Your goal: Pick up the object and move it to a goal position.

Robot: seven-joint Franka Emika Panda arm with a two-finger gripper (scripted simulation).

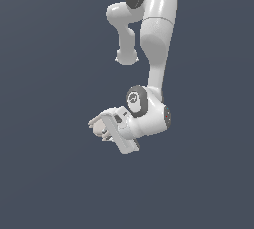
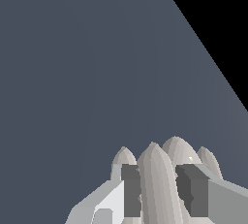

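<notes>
The object (image 1: 95,123) is a small pale beige piece with pointed ridges. It sits between the fingers of my gripper (image 1: 101,127), on the exterior view's left of the white wrist. In the wrist view the object (image 2: 156,179) fills the gap between the two dark finger pads (image 2: 131,191), and its rounded ridge tips stick out past them. The gripper (image 2: 160,194) is shut on it. The hand is tilted toward the exterior view's left. How high it is above the floor cannot be told. No goal marker shows.
A plain dark grey-blue floor (image 1: 49,173) fills both views. In the wrist view the floor ends at a straight edge, with black (image 2: 223,24) beyond it. The white arm (image 1: 158,39) rises behind the hand.
</notes>
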